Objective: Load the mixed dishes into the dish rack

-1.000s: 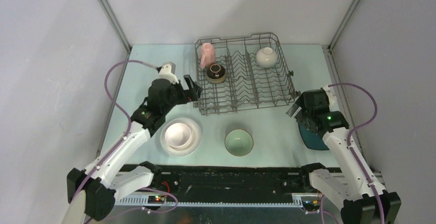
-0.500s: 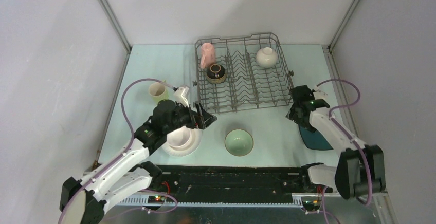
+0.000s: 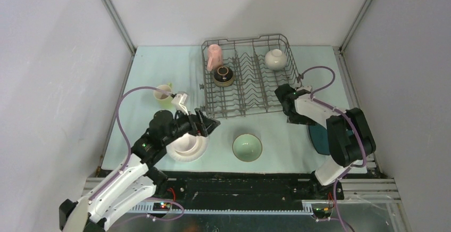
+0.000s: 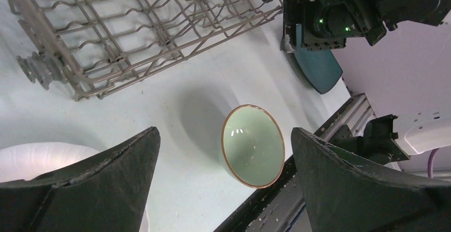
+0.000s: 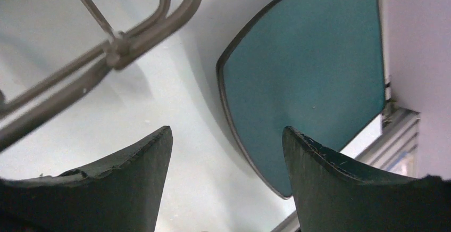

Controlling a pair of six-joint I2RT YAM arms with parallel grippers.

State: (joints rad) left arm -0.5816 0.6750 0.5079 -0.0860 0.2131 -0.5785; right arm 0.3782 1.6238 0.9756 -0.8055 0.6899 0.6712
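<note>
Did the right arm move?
Yes. The right arm came down and turned by the dark teal squarish plate, at the near right corner of the dark grey wire dish rack.

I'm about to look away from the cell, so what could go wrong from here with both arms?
The dark teal plate lies flat by the right edge of the table; the open right end effector may slide it rather than lift it. That end effector is close to the near corner of the dish rack and could bump it. The open left end effector hovers by the pale pink bowl on the white plate and could knock it.
</note>
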